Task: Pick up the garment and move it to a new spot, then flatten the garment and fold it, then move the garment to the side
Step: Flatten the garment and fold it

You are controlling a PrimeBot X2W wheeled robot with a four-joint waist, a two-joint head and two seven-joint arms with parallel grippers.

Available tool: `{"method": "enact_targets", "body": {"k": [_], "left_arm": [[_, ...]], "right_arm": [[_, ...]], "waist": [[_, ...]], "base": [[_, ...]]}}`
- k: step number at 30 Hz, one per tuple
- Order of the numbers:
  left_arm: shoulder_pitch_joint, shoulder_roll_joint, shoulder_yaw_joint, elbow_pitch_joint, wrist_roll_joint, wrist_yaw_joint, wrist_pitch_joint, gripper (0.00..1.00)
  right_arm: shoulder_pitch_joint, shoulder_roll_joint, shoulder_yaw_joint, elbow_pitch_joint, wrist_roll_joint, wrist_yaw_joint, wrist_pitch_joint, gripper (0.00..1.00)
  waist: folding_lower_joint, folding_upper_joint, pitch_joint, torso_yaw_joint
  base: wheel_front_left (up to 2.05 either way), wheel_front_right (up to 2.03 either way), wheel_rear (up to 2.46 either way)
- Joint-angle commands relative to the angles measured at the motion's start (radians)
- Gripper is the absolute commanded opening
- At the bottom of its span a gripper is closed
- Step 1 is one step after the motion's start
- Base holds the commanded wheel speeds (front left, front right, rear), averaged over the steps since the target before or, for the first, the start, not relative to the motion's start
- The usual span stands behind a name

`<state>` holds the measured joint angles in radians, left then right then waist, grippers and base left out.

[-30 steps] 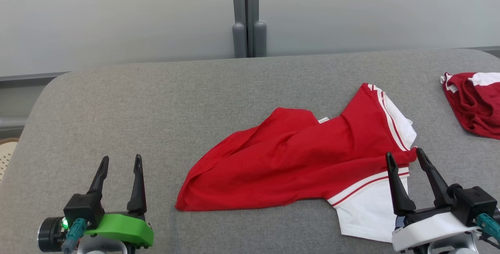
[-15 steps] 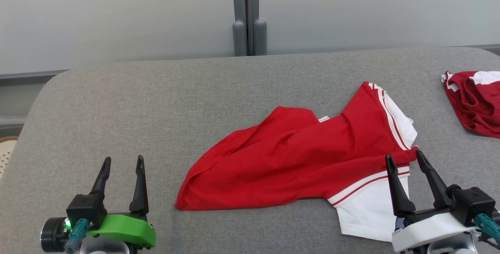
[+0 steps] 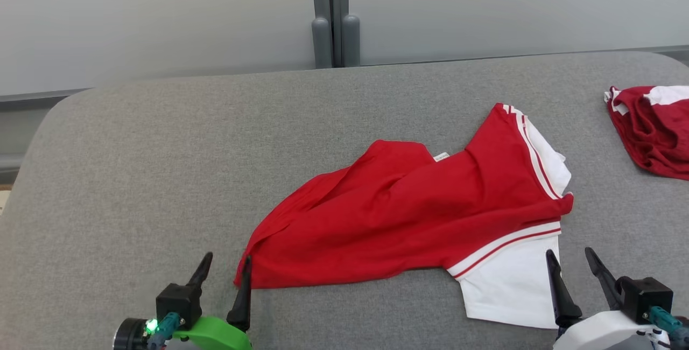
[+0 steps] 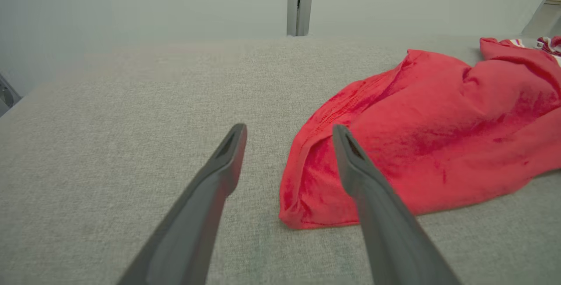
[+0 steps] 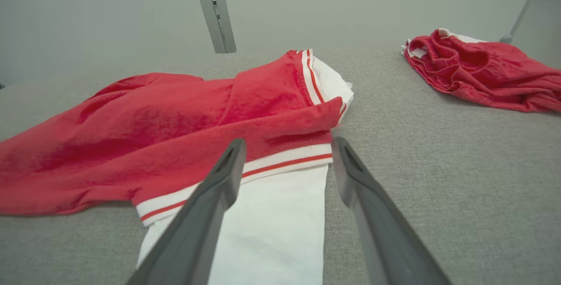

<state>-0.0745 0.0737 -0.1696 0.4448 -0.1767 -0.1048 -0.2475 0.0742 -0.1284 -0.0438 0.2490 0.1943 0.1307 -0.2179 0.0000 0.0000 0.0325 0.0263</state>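
Both jaw pairs apart, empty. Left gripper (image 3: 228, 257) beside corner of crumpled red-and-white fabric garment (image 3: 409, 215); right gripper (image 3: 568, 252) above its white sleeve (image 3: 506, 280) edge.

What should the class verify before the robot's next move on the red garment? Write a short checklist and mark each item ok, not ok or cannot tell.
1. The left gripper is open: ok.
2. The right gripper is open: ok.
3. The left gripper is at the near corner of the red garment: ok.
4. The right gripper is at the white sleeve: ok.
5. The red garment lies flat: not ok, it is creased and folded over.
6. The fingertips touch the cloth: cannot tell.
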Motion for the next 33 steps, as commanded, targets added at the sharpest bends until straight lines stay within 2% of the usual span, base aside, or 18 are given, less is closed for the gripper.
{"method": "enact_targets", "body": {"k": [1, 11, 23, 24, 26, 27, 33], "left_arm": [[-0.02, -0.002, -0.006, 0.025, -0.006, -0.003, -0.004, 1.0], [-0.09, -0.012, -0.032, 0.225, -0.035, -0.01, -0.019, 1.0], [-0.143, -0.02, -0.03, 0.333, -0.056, -0.017, -0.015, 1.0], [-0.145, -0.02, -0.033, 0.34, -0.059, -0.017, -0.015, 0.96], [-0.147, -0.021, -0.038, 0.355, -0.069, -0.019, -0.015, 0.03], [-0.147, -0.022, -0.041, 0.359, -0.071, -0.019, -0.015, 0.0], [-0.127, -0.022, -0.045, 0.307, -0.101, -0.024, -0.016, 0.0]], "right_arm": [[-0.014, -0.001, -0.004, 0.025, -0.005, 0.0, -0.008, 1.0], [-0.059, -0.007, 0.005, 0.229, 0.016, 0.0, -0.035, 1.0], [-0.089, 0.034, 0.103, 0.378, 0.07, 0.001, -0.041, 1.0], [-0.091, 0.037, 0.114, 0.386, 0.076, 0.001, -0.041, 0.86], [-0.096, 0.042, 0.141, 0.402, 0.092, 0.003, -0.038, 0.0], [-0.099, 0.045, 0.156, 0.407, 0.101, 0.003, -0.038, 0.0], [-0.125, 0.03, 0.18, 0.342, 0.14, 0.002, -0.044, 0.0]], "waist": [[0.0, 0.0, 0.009, -0.007], [0.0, 0.0, 0.054, -0.026], [0.0, 0.0, 0.071, -0.046], [0.0, 0.0, 0.071, -0.048], [0.0, 0.0, 0.07, -0.051], [0.0, 0.0, 0.069, -0.053], [0.0, 0.0, 0.066, -0.058]], "base": [[0.0, 0.0, 0.0], [0.0, 0.0, 0.0], [0.0, 0.0, 0.0], [0.0, 0.0, 0.0], [0.0, 0.0, 0.0], [0.0, 0.0, 0.0], [0.0, 0.0, 0.0]]}}
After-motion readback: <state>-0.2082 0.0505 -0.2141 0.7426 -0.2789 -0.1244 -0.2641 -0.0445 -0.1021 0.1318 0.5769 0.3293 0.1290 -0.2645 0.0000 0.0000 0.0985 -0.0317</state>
